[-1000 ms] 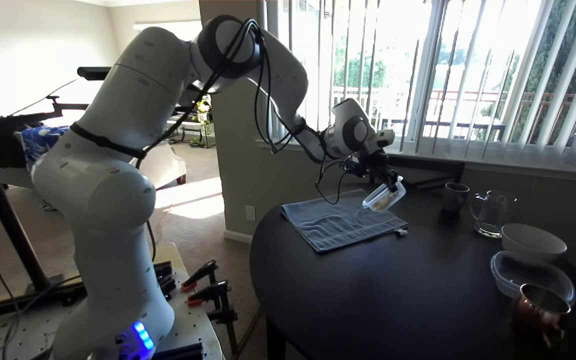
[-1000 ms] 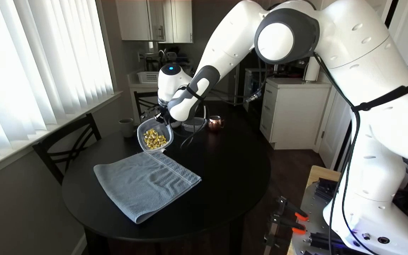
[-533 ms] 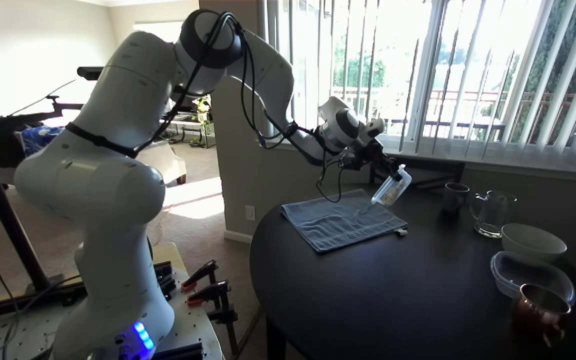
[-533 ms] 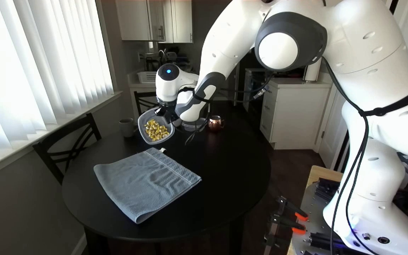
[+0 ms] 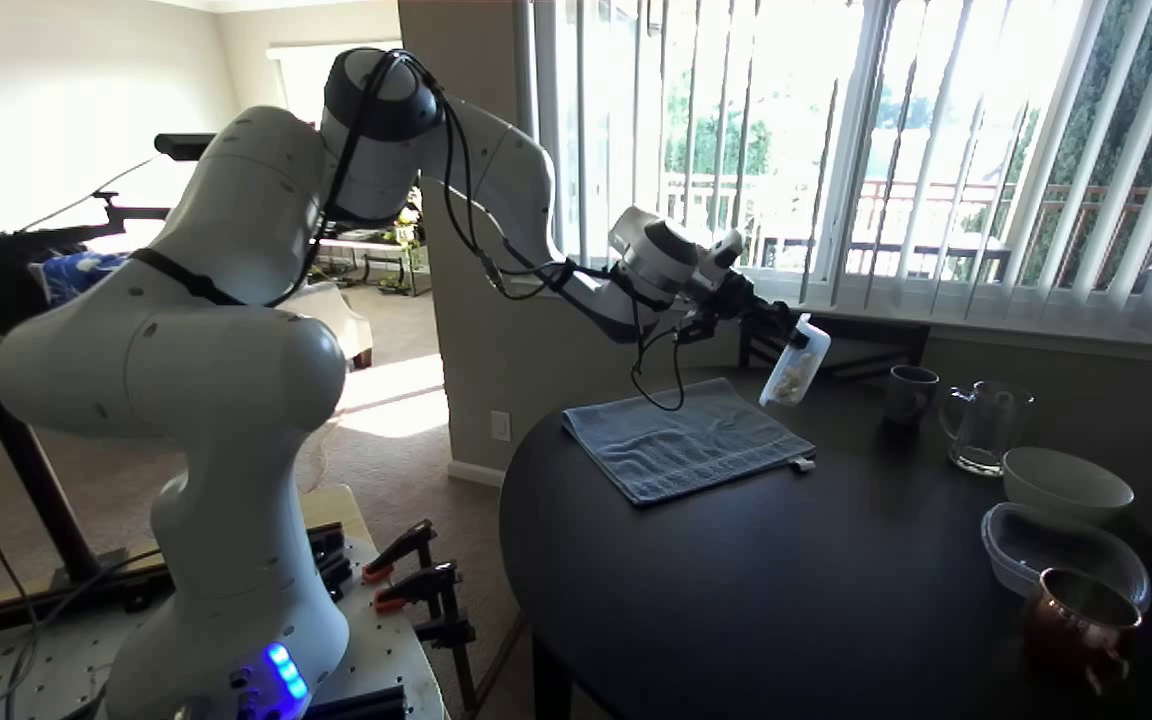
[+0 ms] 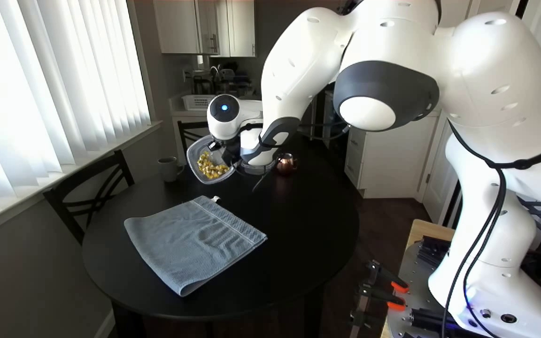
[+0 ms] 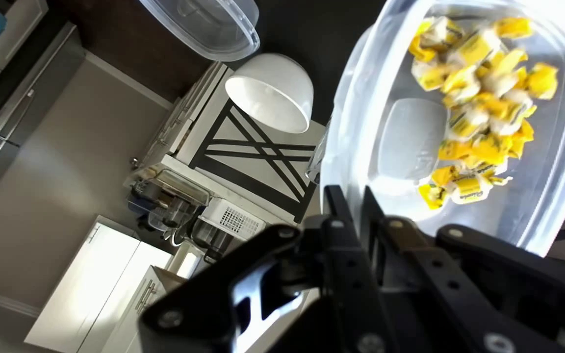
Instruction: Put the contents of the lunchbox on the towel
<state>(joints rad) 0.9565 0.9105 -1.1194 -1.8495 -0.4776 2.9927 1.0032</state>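
The lunchbox is a shallow, translucent-white plastic container with rounded corners and a broad rim, its wall glaring bright in places. Its floor looks greyer, with a paler rounded patch beside the contents. These form a loose heap of small pieces in yellow and white wrappers, some with twisted ends and dark lettering, much of it blurred. In an exterior view the heap rests along the lower part of the lunchbox, which leans steeply, its mouth turned to the side where the towel lies.

The pincer is clamped on the lunchbox's wall, one finger inside and one outside. It holds the lunchbox in the air above the tabletop, near the towel's tagged corner and apart from it.

The towel lies flat, a folded blue-grey rectangle with a textured band along one edge and a small white tag near one corner. Beyond that corner of the towel, well apart from it, stand a grey mug, a glass mug, a white bowl, a clear container and a copper mug; the grey mug is nearest the towel.
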